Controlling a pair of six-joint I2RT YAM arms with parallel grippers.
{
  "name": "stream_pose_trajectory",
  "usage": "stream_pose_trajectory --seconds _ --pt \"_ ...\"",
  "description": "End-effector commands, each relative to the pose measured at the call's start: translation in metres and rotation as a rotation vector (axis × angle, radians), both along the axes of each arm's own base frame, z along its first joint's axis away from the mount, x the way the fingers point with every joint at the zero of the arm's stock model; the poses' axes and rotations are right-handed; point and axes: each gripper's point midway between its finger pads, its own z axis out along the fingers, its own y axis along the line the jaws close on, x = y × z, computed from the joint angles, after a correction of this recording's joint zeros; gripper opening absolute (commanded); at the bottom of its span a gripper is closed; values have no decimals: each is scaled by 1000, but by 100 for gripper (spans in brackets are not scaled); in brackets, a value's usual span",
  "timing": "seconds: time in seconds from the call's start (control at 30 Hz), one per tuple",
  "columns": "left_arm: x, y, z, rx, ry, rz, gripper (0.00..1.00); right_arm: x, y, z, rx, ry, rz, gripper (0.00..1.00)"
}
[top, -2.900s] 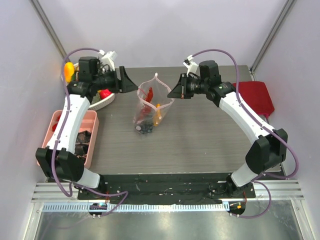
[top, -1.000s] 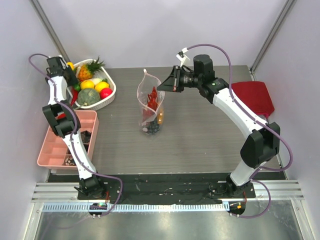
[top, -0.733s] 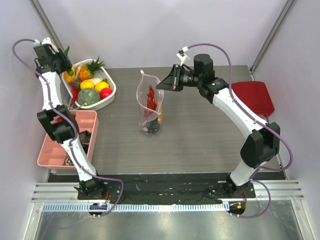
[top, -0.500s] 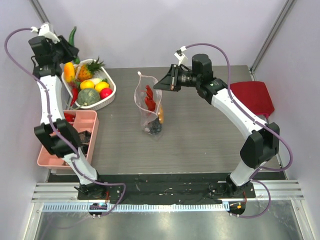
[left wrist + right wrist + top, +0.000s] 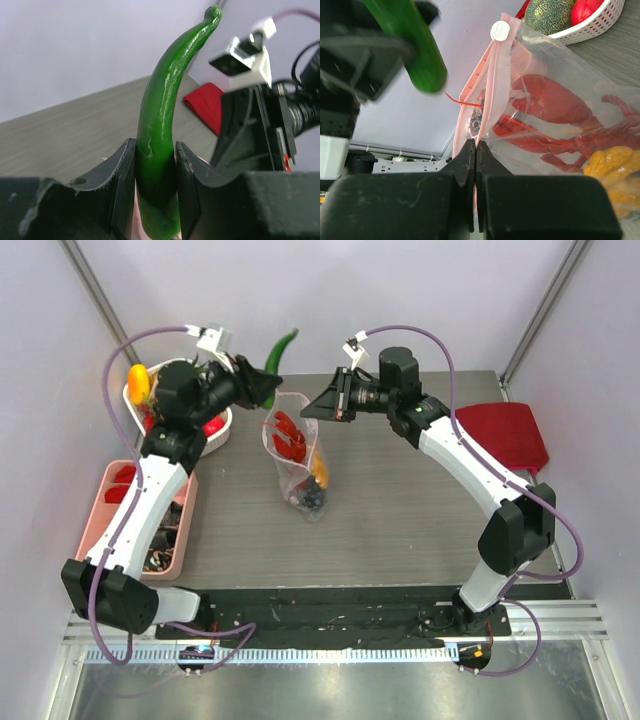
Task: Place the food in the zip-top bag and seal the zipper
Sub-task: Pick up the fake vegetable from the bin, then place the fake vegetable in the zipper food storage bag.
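The clear zip-top bag (image 5: 295, 465) stands upright mid-table with its mouth open, holding the red lobster (image 5: 289, 436), a yellow-orange piece (image 5: 320, 472) and dark pieces (image 5: 310, 500). My right gripper (image 5: 312, 408) is shut on the bag's pink zipper strip (image 5: 482, 95) and holds the bag up; the lobster (image 5: 555, 110) shows through the plastic. My left gripper (image 5: 262, 392) is shut on a green chili pepper (image 5: 279, 350), held just above and left of the bag's mouth. In the left wrist view the pepper (image 5: 162, 145) stands clamped between the fingers (image 5: 122, 190).
A white basket (image 5: 205, 435) with toy fruit sits at the back left, partly behind my left arm. A pink compartment tray (image 5: 110, 502) lies along the left edge. A red cloth (image 5: 505, 435) lies at the right edge.
My left arm has swung from the far left corner over the basket to the bag's mouth, carrying the green pepper. The right gripper has kept its hold on the bag's rim.
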Motion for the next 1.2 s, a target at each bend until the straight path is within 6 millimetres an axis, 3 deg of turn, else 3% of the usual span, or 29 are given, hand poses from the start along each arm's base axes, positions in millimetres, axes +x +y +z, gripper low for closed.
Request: stream_pose_trajectory --seconds 0.0,0.1,0.23,0.37,0.57,0.67,0.73,0.77,0.83,0.87,0.9,0.93,0.97,1.0,1.03,1.07,1.1,1.17 --pt "-26 -19 -9 -13 -19 -3 7 -1 2 36 67 -105 9 1" --pt "-38 -31 -32 -2 21 -13 9 -2 1 34 64 -106 8 1" --pt "-50 -43 -42 -2 66 -49 20 0 3 31 62 -93 8 1" --pt "-54 -35 -53 44 119 -16 57 1 2 32 61 -100 7 1" --pt "-58 -6 -26 70 80 57 85 -1 2 30 56 -105 12 1" --pt "-54 13 -8 63 51 111 86 -2 1 29 54 -111 13 1" --pt "-32 47 -4 69 51 232 86 -3 0 28 50 -112 14 1" --pt "-18 76 7 79 27 313 84 -3 0 28 50 -114 16 1" --pt "16 108 -16 137 101 414 83 -4 -1 27 46 -118 16 1" --pt "28 136 -8 167 83 476 82 -4 0 26 44 -118 18 1" --pt "53 154 -36 193 162 507 83 -4 -1 26 43 -121 17 1" --pt "62 168 -50 208 217 528 82 -4 -1 27 41 -130 20 1" --pt "74 191 -45 213 221 569 82 -4 -2 26 40 -130 18 1" --pt "93 203 -75 256 289 569 82 -5 -1 26 38 -133 22 1" --pt "101 216 -88 266 337 597 81 -6 -1 25 36 -133 22 1" --pt "111 235 -79 259 322 634 81 -6 -2 26 37 -139 23 1" --pt "127 247 -101 279 358 647 81 -6 -3 26 36 -140 21 1" --pt "146 282 -96 277 295 735 82 -6 -3 24 32 -143 24 1"
